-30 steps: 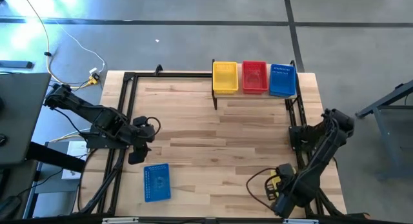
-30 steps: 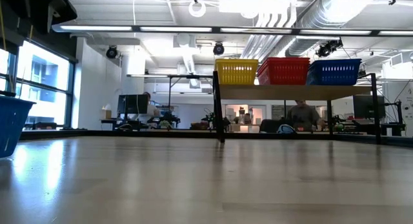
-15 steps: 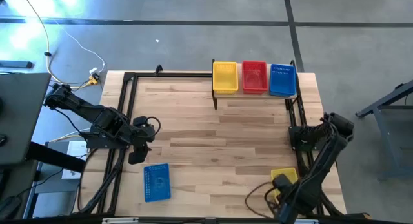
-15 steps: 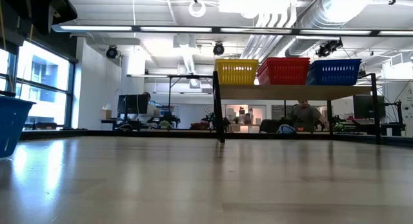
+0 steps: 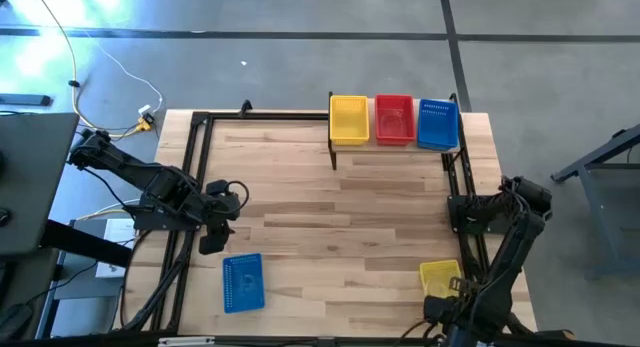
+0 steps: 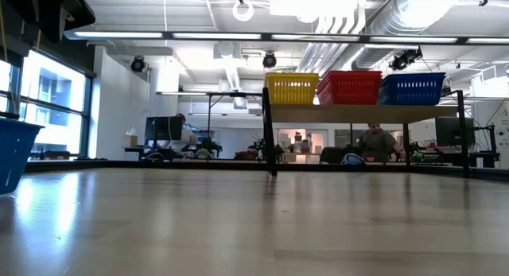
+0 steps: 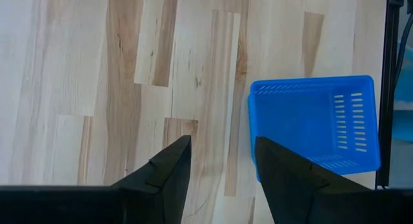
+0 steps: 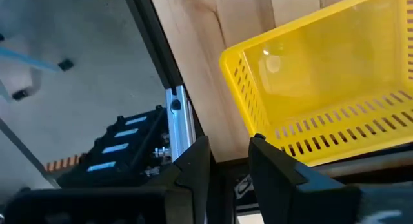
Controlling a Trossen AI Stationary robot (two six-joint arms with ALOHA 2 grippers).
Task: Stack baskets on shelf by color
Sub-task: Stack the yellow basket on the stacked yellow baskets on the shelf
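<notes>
On the shelf (image 6: 358, 114) at the table's far edge stand a yellow basket (image 5: 348, 120), a red basket (image 5: 394, 120) and a blue basket (image 5: 438, 124), side by side. Another blue basket (image 5: 242, 282) rests on its bottom near the front left. My left gripper (image 5: 212, 235) hovers open just beyond that basket (image 7: 313, 130), with nothing between its fingers. A second yellow basket (image 5: 440, 276) sits on its bottom at the front right. My right gripper (image 8: 230, 153) points down above that basket's near corner (image 8: 242, 59), narrowly open and empty.
A black frame rail (image 5: 196, 187) runs along the table's left side, and another (image 5: 462, 202) along the right. Bare wood (image 5: 340, 227) lies between the shelf and the front baskets. The table's edge and a metal bracket (image 8: 175, 111) are close to the yellow basket.
My right gripper has moved toward the table's near edge and rolled about its own axis, so the front yellow basket now shows almost whole. That basket has stayed on the table. My left arm has kept still.
</notes>
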